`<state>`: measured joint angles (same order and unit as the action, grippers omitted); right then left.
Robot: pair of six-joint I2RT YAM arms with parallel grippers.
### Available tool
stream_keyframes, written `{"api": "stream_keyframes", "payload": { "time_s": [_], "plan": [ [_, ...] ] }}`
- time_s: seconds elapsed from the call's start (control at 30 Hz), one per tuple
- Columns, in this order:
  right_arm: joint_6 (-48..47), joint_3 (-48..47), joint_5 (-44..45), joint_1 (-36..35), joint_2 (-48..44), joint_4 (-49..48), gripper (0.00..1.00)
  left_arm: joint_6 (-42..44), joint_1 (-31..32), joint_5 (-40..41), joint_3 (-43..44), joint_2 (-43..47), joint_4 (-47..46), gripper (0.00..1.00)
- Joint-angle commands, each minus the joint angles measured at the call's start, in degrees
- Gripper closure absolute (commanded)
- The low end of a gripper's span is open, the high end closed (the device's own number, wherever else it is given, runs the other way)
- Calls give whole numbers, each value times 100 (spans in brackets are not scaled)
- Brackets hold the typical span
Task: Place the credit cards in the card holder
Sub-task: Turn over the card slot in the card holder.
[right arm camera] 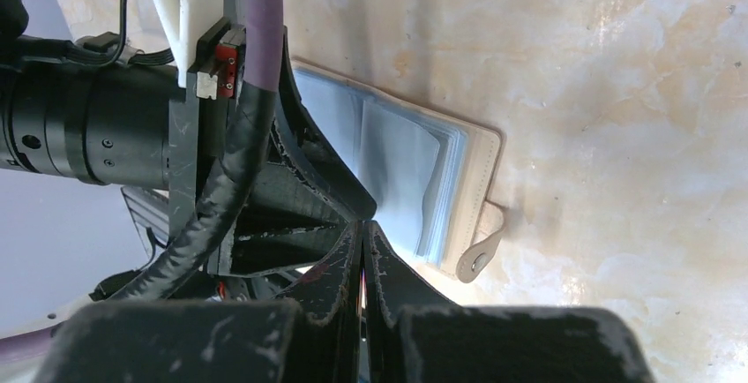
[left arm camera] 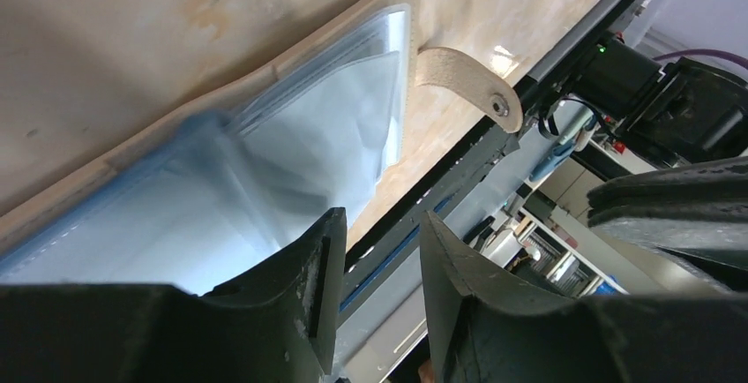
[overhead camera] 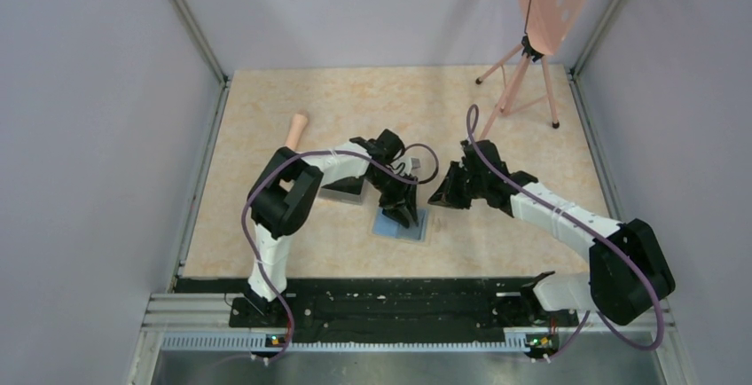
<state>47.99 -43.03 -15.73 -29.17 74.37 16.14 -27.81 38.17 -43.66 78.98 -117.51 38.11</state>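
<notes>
The card holder [overhead camera: 417, 232] lies open on the table, tan outside with grey-blue clear pockets [left arm camera: 291, 127], and its snap strap [left arm camera: 463, 78] sticks out at one side. My left gripper [overhead camera: 403, 210] is open right over it, and one finger [left arm camera: 304, 277] is down at the pockets. My right gripper [overhead camera: 437, 197] is just right of the holder with its tips [right arm camera: 363, 224] pointing at the pocket edge [right arm camera: 406, 162]. Its jaws are shut with nothing between them. No credit card shows.
A clear plastic box [overhead camera: 344, 192] sits under the left forearm, just left of the holder. A wooden handle [overhead camera: 296, 129] lies further back left. A pink tripod stand [overhead camera: 523, 83] is at the back right. The black base rail [overhead camera: 381, 301] runs along the near edge.
</notes>
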Motion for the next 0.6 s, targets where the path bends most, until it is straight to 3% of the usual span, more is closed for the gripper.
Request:
{"api": "stream_keyframes", "payload": {
  "time_s": [0.0,0.33,0.57],
  "plan": [
    [-130,-114,-89,35,54,-1,100,-81,24,-411,256,125,-506,58],
    [-388,-649,-394,33,597,11,96,-216,-302,-574,108,956,-1460,56],
    [-527,-1261,-753,30,1256,-34,93,-1388,-1490,-1143,-974,1784,-3383,56]
  ]
}}
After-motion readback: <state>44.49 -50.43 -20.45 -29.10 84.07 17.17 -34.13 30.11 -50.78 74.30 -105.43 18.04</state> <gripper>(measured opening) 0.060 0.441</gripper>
